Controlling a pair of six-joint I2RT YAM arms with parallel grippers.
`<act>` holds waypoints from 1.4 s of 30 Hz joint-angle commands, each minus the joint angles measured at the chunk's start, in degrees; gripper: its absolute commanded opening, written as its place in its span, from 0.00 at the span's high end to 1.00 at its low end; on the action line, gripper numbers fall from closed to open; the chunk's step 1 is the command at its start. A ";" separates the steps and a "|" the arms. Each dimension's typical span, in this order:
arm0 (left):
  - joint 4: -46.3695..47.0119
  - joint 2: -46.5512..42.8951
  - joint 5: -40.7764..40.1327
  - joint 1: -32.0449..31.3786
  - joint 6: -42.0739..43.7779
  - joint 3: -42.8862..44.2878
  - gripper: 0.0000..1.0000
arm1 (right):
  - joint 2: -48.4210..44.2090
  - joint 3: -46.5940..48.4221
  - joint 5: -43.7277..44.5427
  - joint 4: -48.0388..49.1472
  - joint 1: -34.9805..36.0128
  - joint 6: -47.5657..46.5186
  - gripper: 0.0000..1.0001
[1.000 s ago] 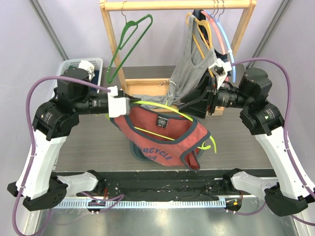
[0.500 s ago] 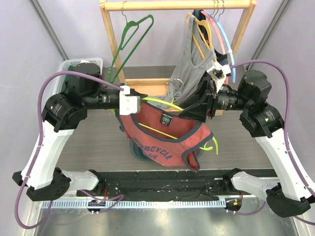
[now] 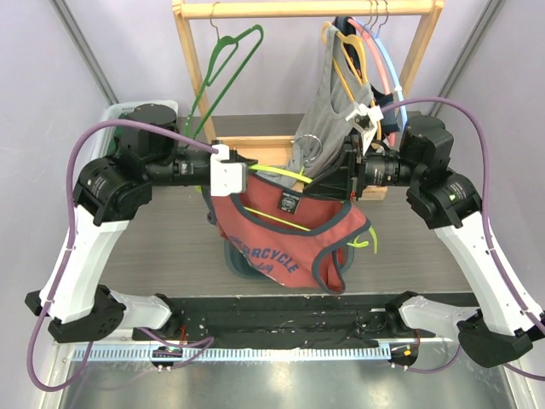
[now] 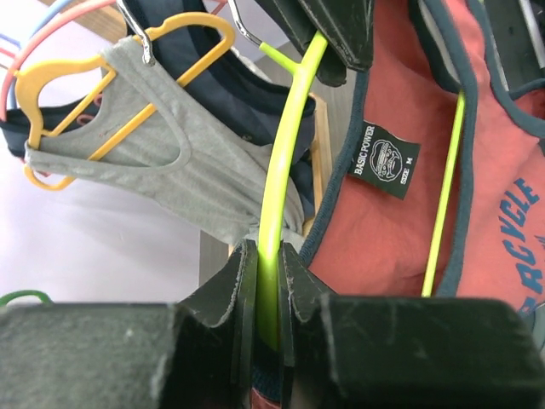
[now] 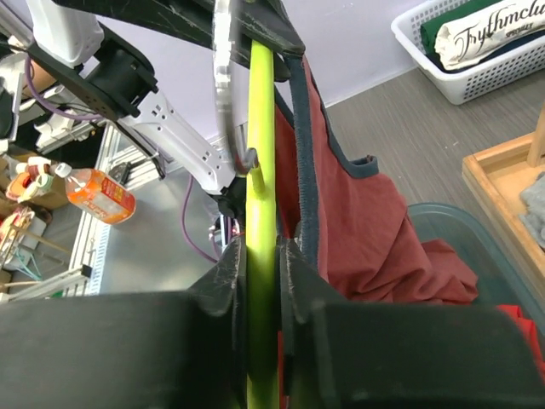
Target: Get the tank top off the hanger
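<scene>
Hanging in mid-air between the two arms, the red tank top (image 3: pixel 285 234) is still draped on the lime-green hanger (image 3: pixel 274 174), in front of the wooden rack (image 3: pixel 306 8) and over a teal bin (image 3: pixel 232 256) on the table.

- Left gripper (image 3: pixel 237 176): it is reaching in from the left. In the left wrist view its fingers are pressed tight against both sides of the hanger's green rod, with no gap showing (a firm pinch, nothing else in the jaws).
- Right gripper (image 3: pixel 337 181): it is reaching in from the right. Its wrist view is showing the same thing, both fingers clamped flat on the green rod.
- The top rod is running between the two grippers, above the neckline. A lower green bar is showing across the inside of the garment.
- A curled end of the hanger is sticking out past the blue-trimmed edge at the lower right.
- The black size label (image 4: pixel 385 159) is facing up, inside the neck.
- On the rack behind, a grey tank top (image 3: pixel 336 94) is hanging on an orange hanger (image 3: pixel 341 51), and a bare dark green hanger (image 3: pixel 223 68) is hanging to its left.
- A white basket (image 5: pixel 426 47) holding a dark green garment is sitting at the far left of the table.
</scene>
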 commanded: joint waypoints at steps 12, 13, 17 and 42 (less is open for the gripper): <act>24.83 -6.63 -13.35 2.24 -31.98 -5.09 0.08 | -6.52 9.89 21.33 -13.26 1.21 -12.55 0.99; 25.71 -7.43 -15.01 2.76 -34.17 -6.51 0.10 | -6.88 10.07 22.30 -13.96 1.21 -12.99 0.99; 26.78 -10.16 -15.91 4.26 -39.98 -12.04 0.12 | -8.46 10.60 26.44 -14.76 1.21 -14.49 0.99; 34.68 -7.01 -7.56 5.58 -56.86 -21.29 0.69 | -9.87 10.33 25.04 -13.18 1.21 -13.34 0.99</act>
